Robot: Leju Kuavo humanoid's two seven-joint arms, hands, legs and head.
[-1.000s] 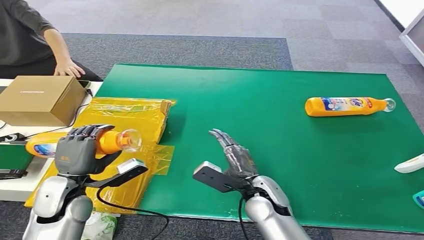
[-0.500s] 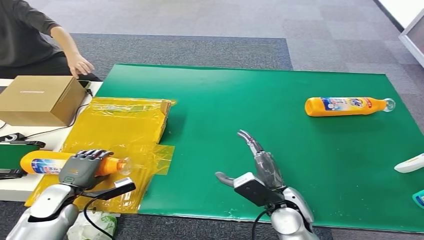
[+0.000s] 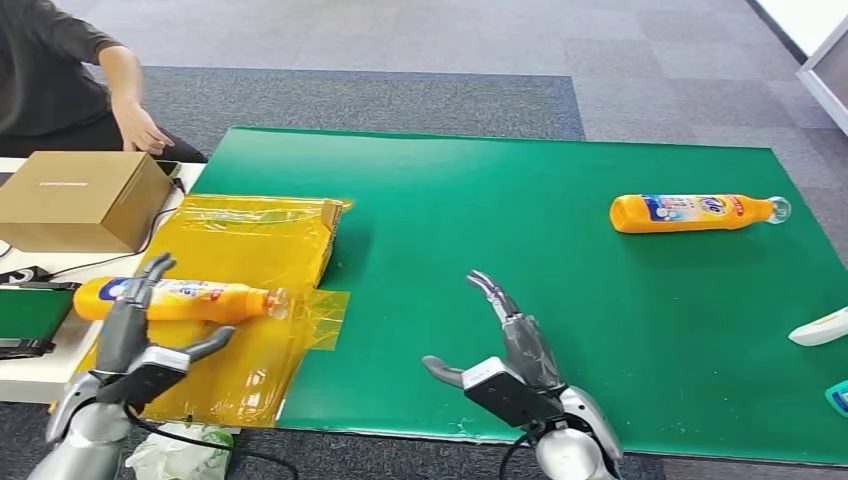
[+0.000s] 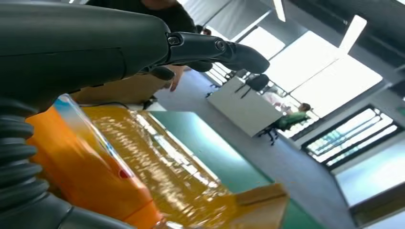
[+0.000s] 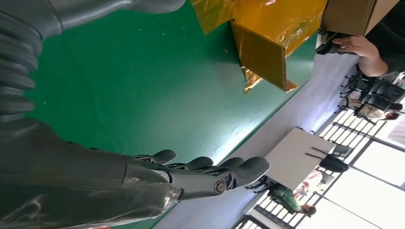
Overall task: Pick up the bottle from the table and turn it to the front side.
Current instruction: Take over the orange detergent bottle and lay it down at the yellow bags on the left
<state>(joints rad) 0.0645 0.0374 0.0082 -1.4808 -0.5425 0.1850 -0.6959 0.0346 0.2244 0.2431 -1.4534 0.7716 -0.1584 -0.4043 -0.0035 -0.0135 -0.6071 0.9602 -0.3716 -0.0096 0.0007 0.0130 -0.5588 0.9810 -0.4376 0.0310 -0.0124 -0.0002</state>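
Left hand: the left hand (image 3: 128,335) hangs over the near left edge of the table, fingers (image 3: 150,275) spread, holding nothing.
Near bottle: an orange bottle (image 3: 180,299) lies on its side under the left hand's fingers, label up, clear cap toward the right hand; whether the fingertips touch it I cannot tell.
Wrapped box: the bottle rests on a flat cardboard box wrapped in yellow film (image 3: 240,245), partly under the left hand.
Right hand: the right hand (image 3: 510,345) hovers over the green mat (image 3: 480,200), fingers spread, empty.
Far bottle: a second orange bottle (image 3: 692,212) lies on its side on the mat, well beyond the right hand and further right.
Brown box: a closed carton (image 3: 80,198) sits beyond the left hand; its contents are hidden.
Person: a hand (image 3: 138,130) is held just behind that carton.
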